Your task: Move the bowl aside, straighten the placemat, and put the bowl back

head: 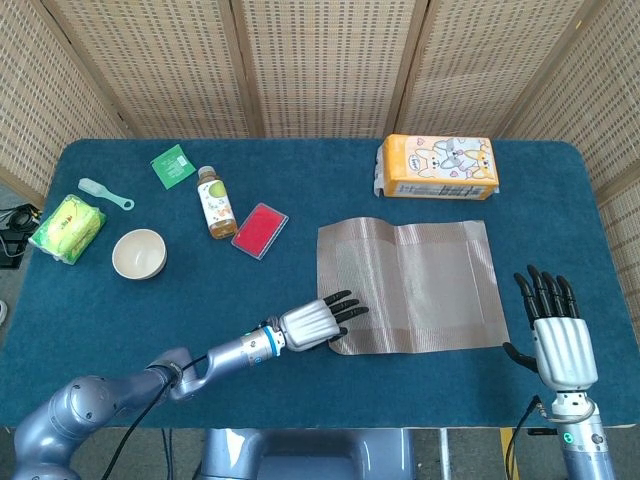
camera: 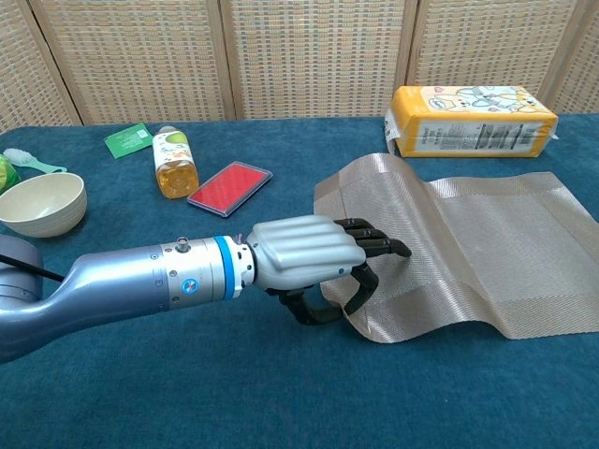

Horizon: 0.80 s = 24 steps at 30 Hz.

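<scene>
The brownish woven placemat (head: pixel 420 285) lies right of centre, rumpled, with a raised fold along its left part (camera: pixel 374 192). My left hand (head: pixel 315 322) is at its near left corner. In the chest view the left hand (camera: pixel 304 253) has its fingers on top of the mat and its thumb curled under the edge, pinching the corner. The cream bowl (head: pixel 138 253) stands apart at the left, also seen at the left edge in the chest view (camera: pixel 39 203). My right hand (head: pixel 560 340) hovers off the mat's right front corner, fingers spread and holding nothing.
An orange tissue pack (head: pixel 437 167) lies just behind the mat. A tea bottle (head: pixel 214 203) and a red case (head: pixel 260 231) sit left of the mat. Farther left are a green packet (head: pixel 173 166), a small scoop (head: pixel 104 193) and a yellow-green pack (head: pixel 67 227).
</scene>
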Available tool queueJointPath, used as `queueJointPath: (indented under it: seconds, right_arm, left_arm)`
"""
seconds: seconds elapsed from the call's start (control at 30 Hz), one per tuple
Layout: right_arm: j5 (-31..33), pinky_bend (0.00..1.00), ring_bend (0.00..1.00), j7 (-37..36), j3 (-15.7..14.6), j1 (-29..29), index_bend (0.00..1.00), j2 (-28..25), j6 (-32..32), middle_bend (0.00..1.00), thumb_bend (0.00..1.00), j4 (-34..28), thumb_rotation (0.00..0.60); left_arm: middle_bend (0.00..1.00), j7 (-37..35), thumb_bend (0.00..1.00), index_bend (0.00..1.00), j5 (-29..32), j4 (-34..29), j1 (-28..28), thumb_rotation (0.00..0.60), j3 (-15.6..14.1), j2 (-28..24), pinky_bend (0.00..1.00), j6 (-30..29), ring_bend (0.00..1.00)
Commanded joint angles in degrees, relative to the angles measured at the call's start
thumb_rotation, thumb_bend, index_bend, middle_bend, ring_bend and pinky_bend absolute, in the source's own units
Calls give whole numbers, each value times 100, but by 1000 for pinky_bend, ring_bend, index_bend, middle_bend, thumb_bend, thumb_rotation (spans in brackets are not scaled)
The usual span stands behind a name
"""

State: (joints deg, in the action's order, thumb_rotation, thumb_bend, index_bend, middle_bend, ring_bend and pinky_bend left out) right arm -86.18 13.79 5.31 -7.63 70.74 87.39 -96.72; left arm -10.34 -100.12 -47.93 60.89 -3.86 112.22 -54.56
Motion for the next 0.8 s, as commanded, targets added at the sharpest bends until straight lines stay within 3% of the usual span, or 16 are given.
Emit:
queueJointPath:
  seconds: [0.03, 0.33, 0.8]
  right_arm:
    - [-9, 0, 0, -6, 3, 3, 60, -5, 0, 0, 0, 1, 600]
    - [-55, 0, 0, -34, 11, 23, 62, -27, 32, 0, 0, -27, 600]
    - [-142, 0, 0, -120, 10, 62, 63, -97, 78, 0, 0, -93, 600]
  left_arm:
    - [0, 8, 487, 730, 18, -15, -14, 600, 17, -29, 0, -37, 0]
    - [0, 91, 487, 804, 9, -263, -169, 600, -47, -465, 0, -294, 0]
    - [0, 997, 487, 815, 17, -1792, -812, 600, -483, -1760, 0, -583, 0]
